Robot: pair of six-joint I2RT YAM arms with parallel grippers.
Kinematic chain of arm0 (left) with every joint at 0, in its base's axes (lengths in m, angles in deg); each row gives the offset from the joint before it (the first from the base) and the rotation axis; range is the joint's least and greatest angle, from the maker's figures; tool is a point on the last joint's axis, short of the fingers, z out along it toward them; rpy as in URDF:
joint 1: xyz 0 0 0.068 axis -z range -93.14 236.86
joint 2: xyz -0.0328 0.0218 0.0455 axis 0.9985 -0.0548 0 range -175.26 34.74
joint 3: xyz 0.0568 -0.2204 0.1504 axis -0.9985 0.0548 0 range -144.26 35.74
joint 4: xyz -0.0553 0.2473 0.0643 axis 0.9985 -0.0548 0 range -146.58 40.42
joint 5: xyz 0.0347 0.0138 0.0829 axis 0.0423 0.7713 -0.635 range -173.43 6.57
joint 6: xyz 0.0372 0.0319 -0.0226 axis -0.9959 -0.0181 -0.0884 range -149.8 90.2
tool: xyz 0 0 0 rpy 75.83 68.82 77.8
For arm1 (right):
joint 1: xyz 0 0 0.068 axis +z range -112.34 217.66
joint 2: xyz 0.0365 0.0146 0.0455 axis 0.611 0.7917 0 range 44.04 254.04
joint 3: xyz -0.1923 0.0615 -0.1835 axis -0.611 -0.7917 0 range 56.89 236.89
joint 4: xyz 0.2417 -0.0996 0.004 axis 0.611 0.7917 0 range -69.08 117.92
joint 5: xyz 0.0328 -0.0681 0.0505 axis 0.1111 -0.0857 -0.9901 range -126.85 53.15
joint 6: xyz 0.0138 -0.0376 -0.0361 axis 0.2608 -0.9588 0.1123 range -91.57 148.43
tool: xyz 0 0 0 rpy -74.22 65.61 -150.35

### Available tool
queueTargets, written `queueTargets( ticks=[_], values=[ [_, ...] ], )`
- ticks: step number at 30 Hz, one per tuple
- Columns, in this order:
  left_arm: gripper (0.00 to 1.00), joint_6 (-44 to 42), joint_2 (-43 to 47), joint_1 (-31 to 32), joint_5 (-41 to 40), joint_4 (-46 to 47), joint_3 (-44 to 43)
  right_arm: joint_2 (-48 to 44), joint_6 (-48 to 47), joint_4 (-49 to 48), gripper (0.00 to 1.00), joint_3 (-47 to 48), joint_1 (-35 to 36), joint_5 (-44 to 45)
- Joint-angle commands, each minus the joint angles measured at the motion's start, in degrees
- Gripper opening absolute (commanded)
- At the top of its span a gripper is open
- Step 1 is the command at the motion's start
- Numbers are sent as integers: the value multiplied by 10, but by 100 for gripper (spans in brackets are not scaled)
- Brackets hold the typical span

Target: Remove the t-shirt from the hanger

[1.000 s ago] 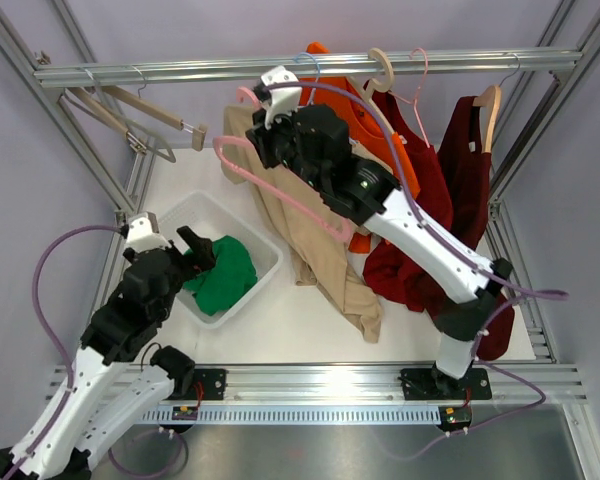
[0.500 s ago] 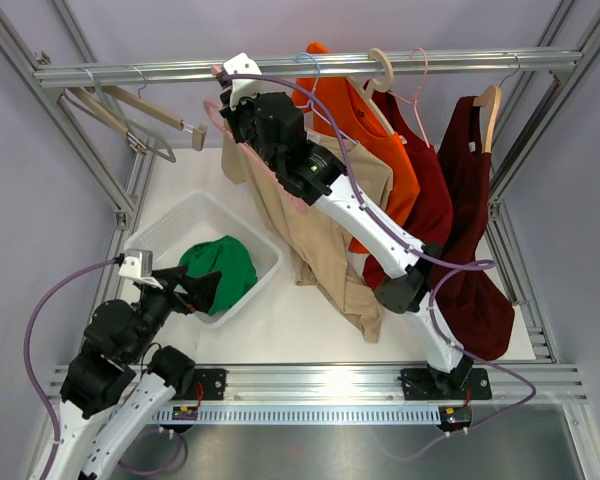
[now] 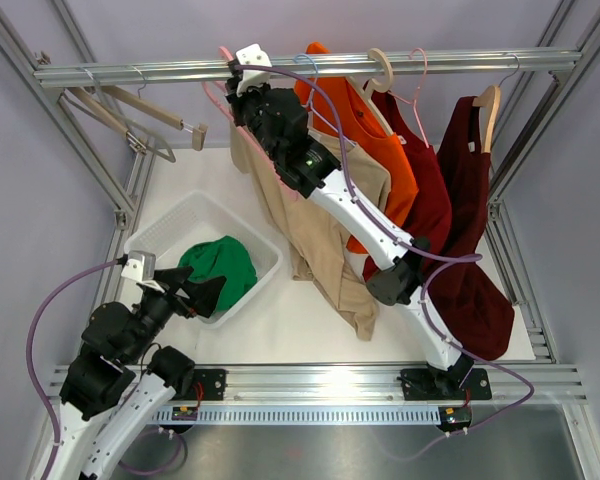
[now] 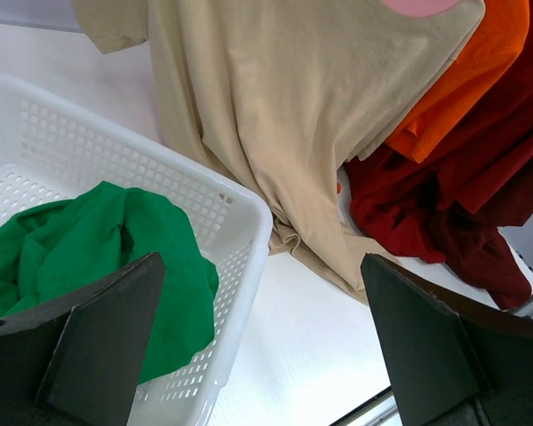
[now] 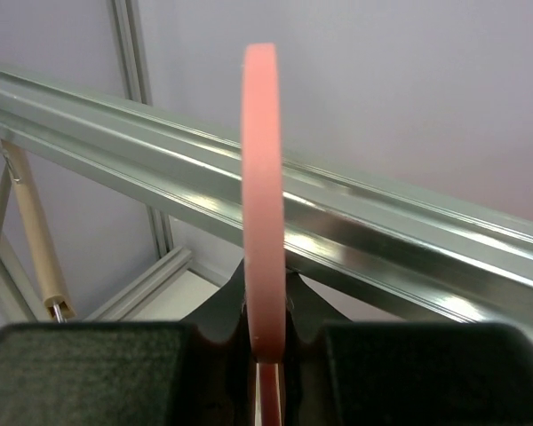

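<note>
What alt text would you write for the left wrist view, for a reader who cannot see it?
A green garment lies bunched in a white perforated basket, framed by the open left pincer's fingers. Behind it a beige t-shirt drapes down to the white table, with an orange garment and dark red garments to its right.

A white table (image 3: 280, 330) is seen inside a metal frame (image 3: 120, 190). A white basket (image 3: 161, 216) with small holes is set on the left side of the table and is turned at a slant. A green cloth (image 3: 225, 268) is kept inside the basket. Just beside the basket, the bottom of a tan t-shirt (image 3: 325, 250) is laid on the table in folds. To the right of that, the low ends of dark red clothes (image 4: 426, 222) are piled on the table, right against the tan t-shirt. The near edge is closed off by a metal rail (image 3: 320, 378).
</note>
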Motion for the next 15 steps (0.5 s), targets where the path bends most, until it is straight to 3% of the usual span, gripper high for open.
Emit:
queueTargets(
  ticks=[1,15],
  values=[
    [99,-10,-5,-2,34,30,1,15,18,-59,0,30,-18,-3],
    [99,-10,-7,-5,40,31,2,19,84,-48,0,-13,-17,10]
  ],
)
